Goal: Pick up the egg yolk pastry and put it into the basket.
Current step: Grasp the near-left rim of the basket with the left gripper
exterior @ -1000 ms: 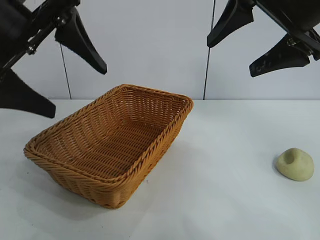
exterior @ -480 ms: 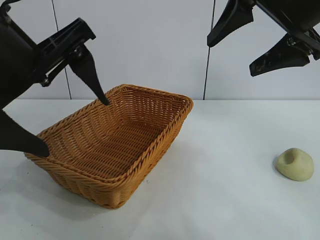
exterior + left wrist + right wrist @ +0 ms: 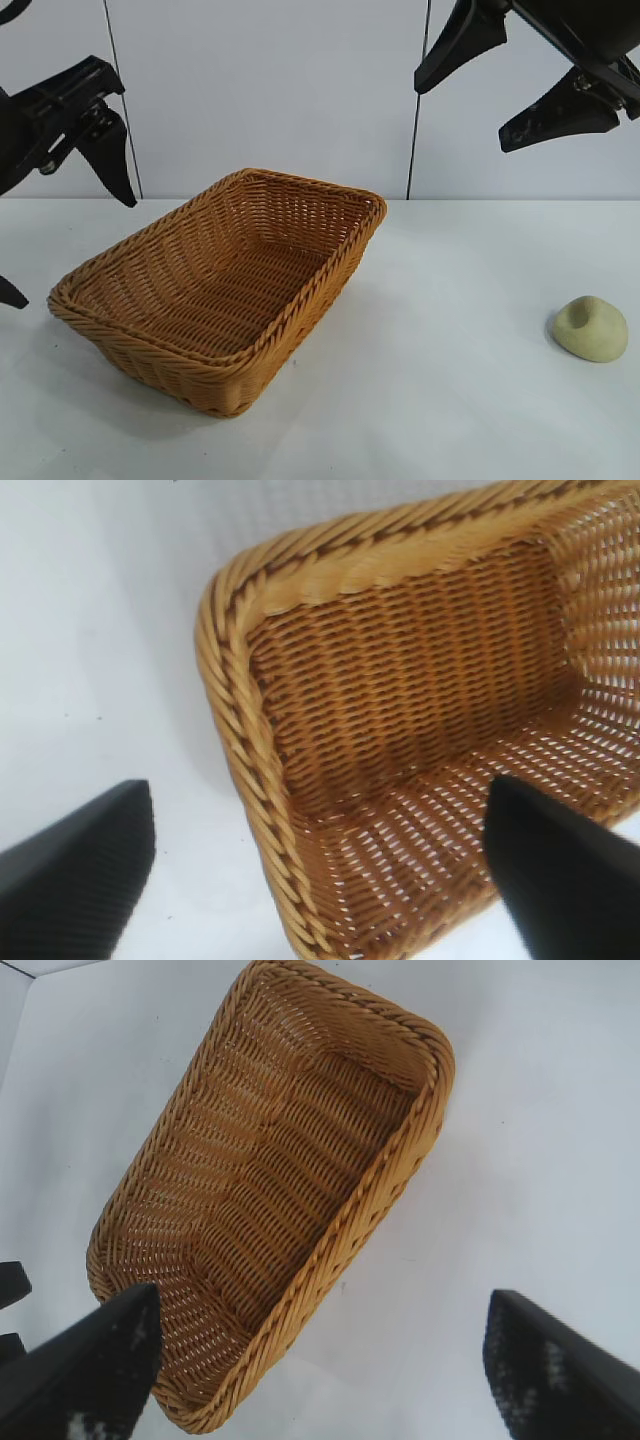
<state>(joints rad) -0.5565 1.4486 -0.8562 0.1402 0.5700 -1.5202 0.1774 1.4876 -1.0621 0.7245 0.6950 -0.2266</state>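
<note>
The egg yolk pastry (image 3: 590, 328) lies on the white table (image 3: 450, 400) toward the right edge of the exterior view, a pale yellow-beige dome with a dent on top, free of any contact. It sits well apart from the basket (image 3: 225, 285), which stands at the table's left-centre: a rectangular orange-brown wicker form with sloping sides and a braided rim, nothing visible on its woven floor. Bare table separates the two.

The right gripper (image 3: 520, 85) hangs high at the upper right, above the stretch of table between basket and pastry; its two black fingers (image 3: 555, 112) are spread wide and carry nothing. In the right wrist view the basket (image 3: 270, 1195) lies below and ahead, with the same fingers (image 3: 95, 1365) framing it at either side.

The left gripper (image 3: 60, 240) is at the far left edge, beside the basket's left end, partly out of frame; one finger (image 3: 112, 165) points downward near the rear wall. Its jaws stand widely parted and empty. In the left wrist view the basket's (image 3: 420, 710) corner fills the field between the two fingertips (image 3: 75, 875).

A pale panelled wall (image 3: 280, 90) closes the background.
</note>
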